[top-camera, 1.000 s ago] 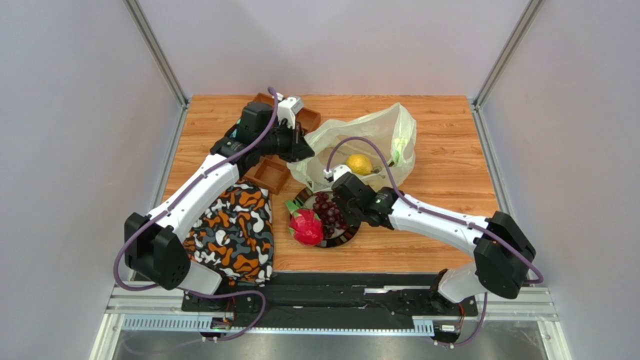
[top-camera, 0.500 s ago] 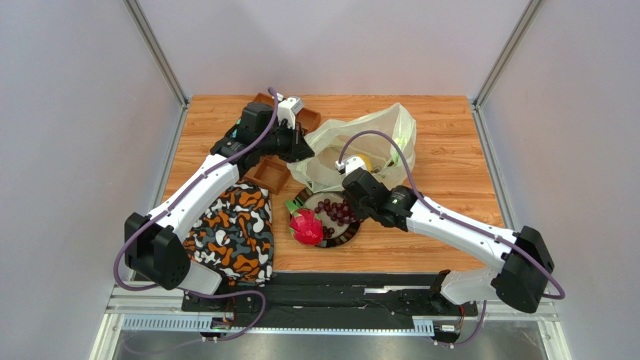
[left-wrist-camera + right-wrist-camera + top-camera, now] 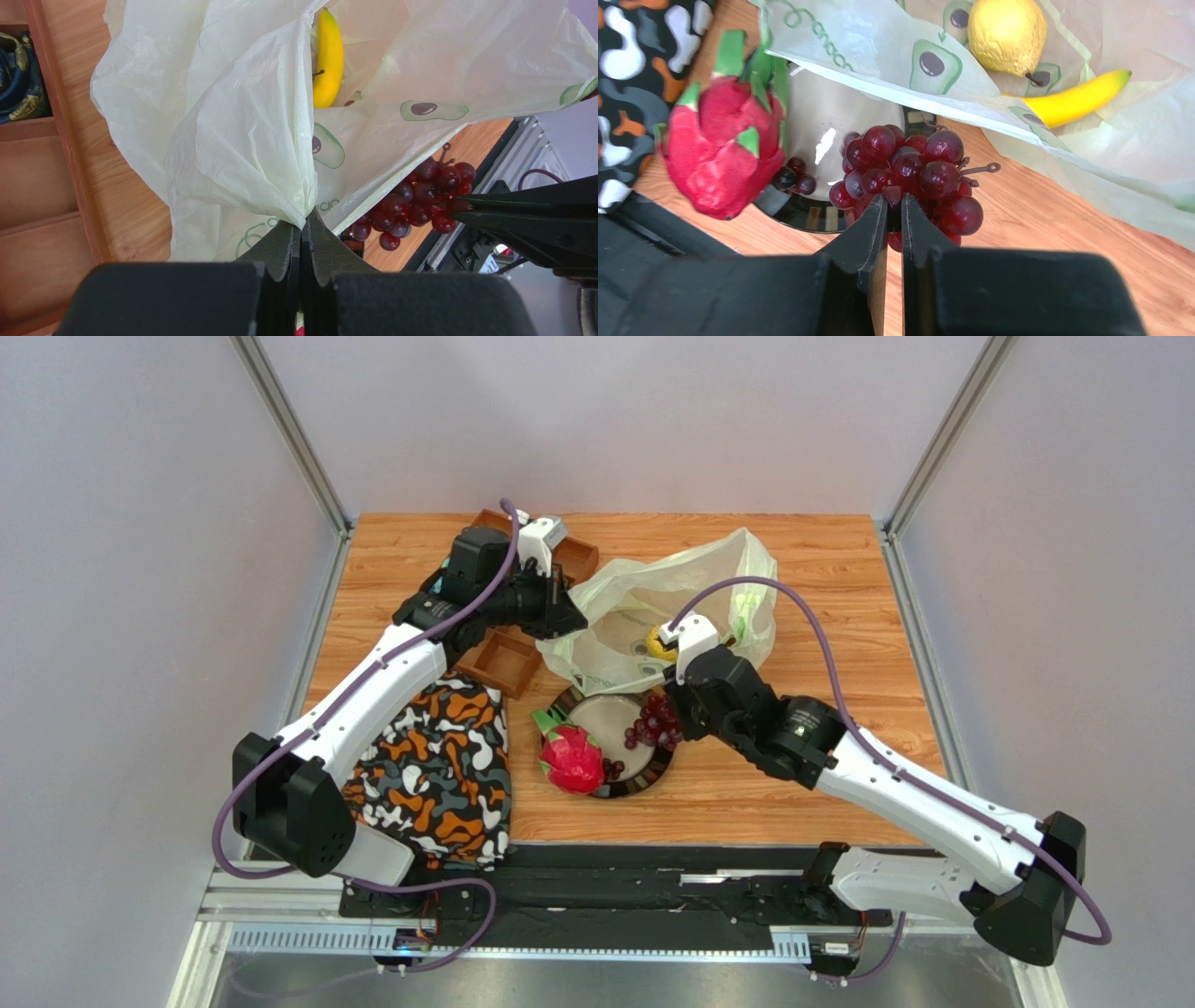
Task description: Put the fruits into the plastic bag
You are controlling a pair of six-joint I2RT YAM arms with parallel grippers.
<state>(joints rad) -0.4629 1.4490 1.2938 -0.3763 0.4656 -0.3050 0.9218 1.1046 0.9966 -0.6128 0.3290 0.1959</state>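
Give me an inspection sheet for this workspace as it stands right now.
Surface: wooden table, plate near its middle.
Job's things: banana and small yellow fruit inside plastic bag; dragon fruit on plate; grape bunch held above the plate's edge.
Clutter: patterned cloth, wooden trays, at left.
Grippers: left gripper shut on the bag; right gripper shut on grape bunch.
Cables: purple cable looping along each arm.
Surroundings: grey walls, metal frame.
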